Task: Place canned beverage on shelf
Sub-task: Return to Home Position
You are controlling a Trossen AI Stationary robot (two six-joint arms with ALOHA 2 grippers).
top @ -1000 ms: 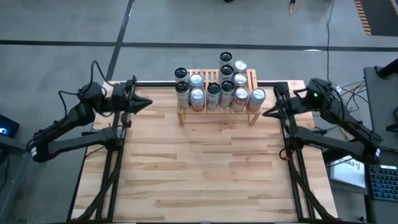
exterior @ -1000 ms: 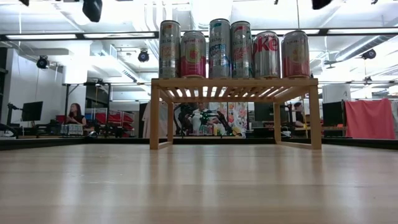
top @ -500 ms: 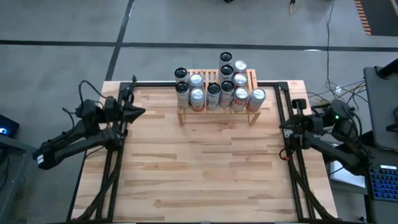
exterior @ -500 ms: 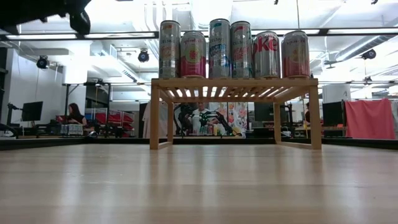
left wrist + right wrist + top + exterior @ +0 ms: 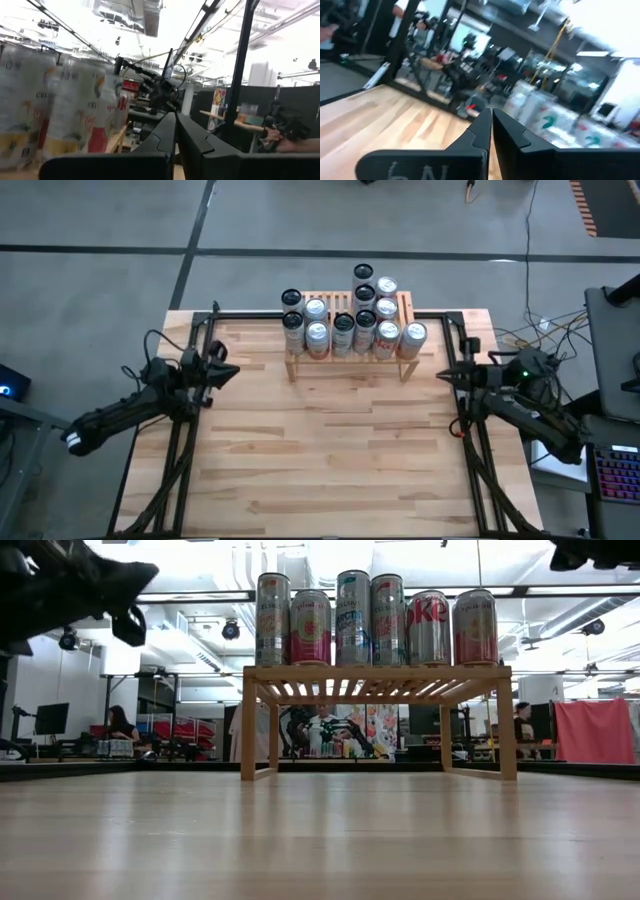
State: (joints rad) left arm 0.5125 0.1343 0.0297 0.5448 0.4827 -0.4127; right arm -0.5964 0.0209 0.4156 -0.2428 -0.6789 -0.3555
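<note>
task state: near done, as I judge it. All the cans (image 5: pixel 343 325) you can see stand upright on the shelf (image 5: pixel 350 361), none on the bare boards of the table (image 5: pixel 330 450).
shelf spot: far edge of the table, in the middle, between the two arms.
cans: a dozen or so, packed touching in rows running near to far. The low view shows six side by side along the near row on the slatted top.
near row, left to right: pale can, pink and white, blue and white, another pale one, silver with red lettering, pink.
left to do: no placing that I can see, only parking both arms. You have nothing in hand to shelve.
left gripper (image 5: pixel 232 370): over the left side of the table, left of the shelf and nearer than it, well apart from it, tips pointing right.
left pincer: fingers (image 5: pixel 162 132) pressed together in its wrist view, no gap — holding nothing, touching nothing.
right gripper (image 5: pixel 443 376): at the right edge of the table, right of the shelf and a bit nearer, well apart, tips pointing left.
right pincer: fingers (image 5: pixel 479 129) closed tip to tip in its wrist view — empty, clear of the boards.
risk: low by my read, since neither arm sits near the cans.
</note>
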